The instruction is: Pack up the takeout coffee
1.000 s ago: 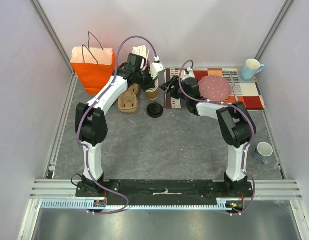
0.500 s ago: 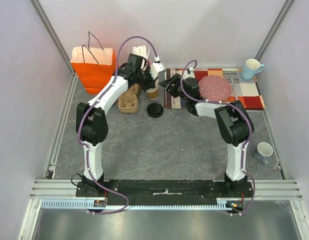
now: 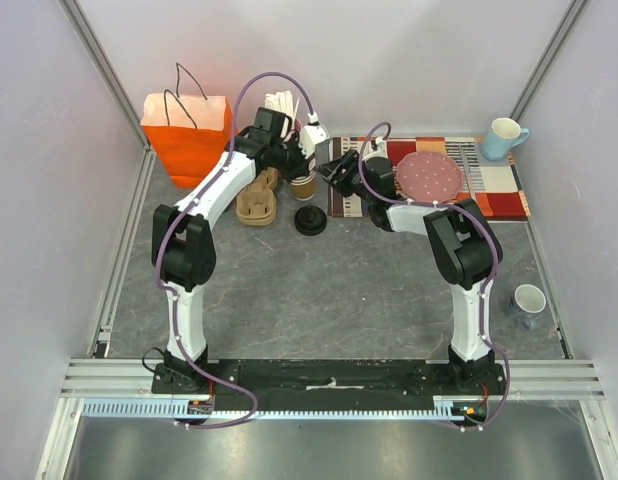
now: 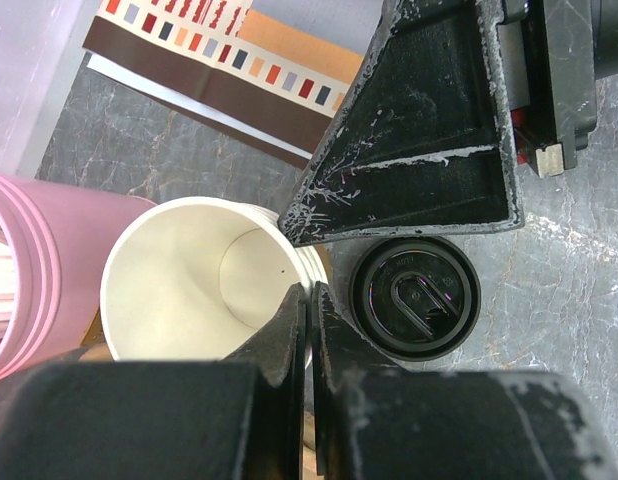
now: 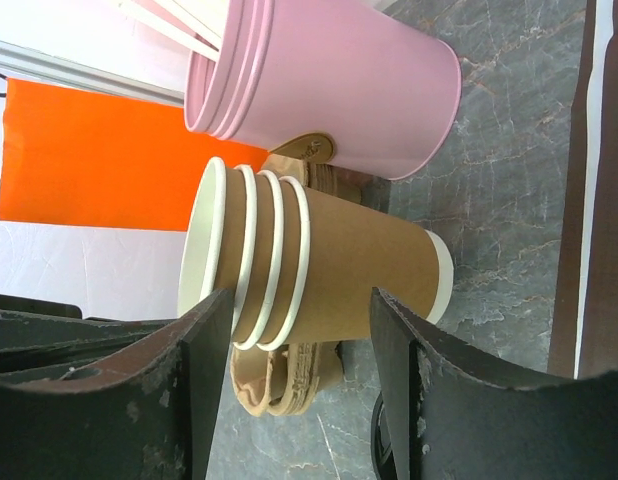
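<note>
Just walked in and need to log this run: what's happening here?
Both arms are working at the stack of lidless brown paper cups at the back of the table. The left gripper is shut, pinching the rim of the top cup, while the right gripper is open with both fingers on the same side of the stack. A loose black cup lid lies untouched beside the stack, not yet packed.

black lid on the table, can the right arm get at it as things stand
Probably yes. The lid lies bare on the table, just in front of the cup stack, with nothing over it. The right gripper is at the side of that stack, though, so it would have to back off first.
</note>
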Robot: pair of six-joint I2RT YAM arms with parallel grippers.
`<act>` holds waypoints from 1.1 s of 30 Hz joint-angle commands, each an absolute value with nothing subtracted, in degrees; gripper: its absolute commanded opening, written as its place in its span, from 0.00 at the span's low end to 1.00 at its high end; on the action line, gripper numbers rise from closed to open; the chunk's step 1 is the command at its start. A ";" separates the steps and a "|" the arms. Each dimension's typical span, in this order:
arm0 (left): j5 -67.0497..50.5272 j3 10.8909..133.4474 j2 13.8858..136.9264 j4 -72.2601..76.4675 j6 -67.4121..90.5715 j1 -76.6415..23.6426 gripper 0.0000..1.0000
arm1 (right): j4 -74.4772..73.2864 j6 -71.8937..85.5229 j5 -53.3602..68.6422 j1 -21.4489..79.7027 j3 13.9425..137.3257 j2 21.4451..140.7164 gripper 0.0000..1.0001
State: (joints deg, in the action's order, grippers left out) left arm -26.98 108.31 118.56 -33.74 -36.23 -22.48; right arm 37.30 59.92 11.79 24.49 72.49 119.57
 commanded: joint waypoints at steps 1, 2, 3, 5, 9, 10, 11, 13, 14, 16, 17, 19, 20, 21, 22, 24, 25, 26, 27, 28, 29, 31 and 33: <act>-29.09 110.04 118.48 -31.55 -34.45 -23.03 0.02 | 39.81 61.96 12.92 25.22 74.35 121.81 0.64; -29.09 110.04 118.30 -31.55 -34.45 -23.03 0.02 | 39.99 62.05 13.09 25.22 74.53 121.99 0.65; -29.27 110.04 118.39 -31.55 -34.37 -23.03 0.02 | 39.82 62.14 13.27 25.22 74.71 122.17 0.65; -29.53 110.04 118.30 -31.55 -34.37 -23.03 0.02 | 38.68 61.96 13.45 25.22 75.58 122.78 0.65; -30.67 109.78 116.99 -30.15 -33.05 -23.03 0.02 | 33.58 61.26 11.78 25.22 75.50 123.31 0.64; -30.93 109.69 116.81 -29.45 -32.87 -23.03 0.02 | 33.66 61.26 11.43 25.22 74.98 123.40 0.65; -31.29 109.51 116.55 -29.18 -32.78 -23.03 0.02 | 33.49 61.26 10.82 25.22 74.27 123.22 0.64; -31.12 108.99 116.28 -28.48 -33.05 -23.03 0.02 | 32.87 60.74 10.37 25.31 73.74 123.31 0.64; -30.24 108.81 116.28 -28.04 -33.83 -23.11 0.02 | 32.70 60.38 10.20 25.31 73.74 123.22 0.64; -29.45 107.41 116.10 -27.16 -34.45 -23.12 0.02 | 32.00 59.68 9.58 25.31 73.83 123.05 0.64; -28.83 107.05 116.02 -26.20 -35.24 -23.12 0.02 | 31.82 59.07 9.41 25.31 73.92 123.05 0.64; -28.74 105.65 115.67 -25.32 -36.29 -23.29 0.02 | 31.38 58.62 8.88 25.31 74.09 122.96 0.64; -27.87 105.21 115.58 -24.53 -37.86 -23.38 0.02 | 31.46 58.36 8.96 25.31 74.44 122.96 0.65; -27.25 104.60 115.40 -24.00 -38.75 -23.81 0.02 | 32.16 58.27 9.05 25.23 74.62 123.13 0.65; -26.64 103.55 115.31 -23.47 -39.63 -23.99 0.02 | 32.43 58.10 9.31 25.40 75.23 123.13 0.65; -24.97 102.49 115.05 -22.33 -41.48 -24.26 0.02 | 32.34 57.13 9.67 25.40 76.02 123.05 0.65; -24.70 102.31 114.96 -22.06 -41.75 -24.26 0.02 | 32.08 56.78 9.58 25.40 76.72 122.96 0.65; -23.74 102.22 114.79 -21.80 -41.84 -24.26 0.02 | 31.21 56.34 9.41 25.49 77.08 122.70 0.65; -23.30 102.13 114.61 -21.10 -41.92 -24.26 0.02 | 30.77 55.64 9.32 25.40 77.34 122.61 0.66; -22.94 102.22 114.35 -20.83 -42.01 -24.26 0.02 | 30.33 55.20 9.23 25.40 77.60 122.52 0.66; -22.24 102.22 114.00 -20.48 -41.92 -24.26 0.02 | 29.89 55.02 9.14 25.40 77.61 122.35 0.66; -22.15 102.66 113.73 -20.21 -41.84 -24.26 0.02 | 29.97 54.93 9.14 25.40 77.35 122.26 0.66; -22.15 102.57 113.29 -20.22 -41.92 -24.26 0.02 | 30.67 54.93 9.58 25.49 77.26 122.34 0.67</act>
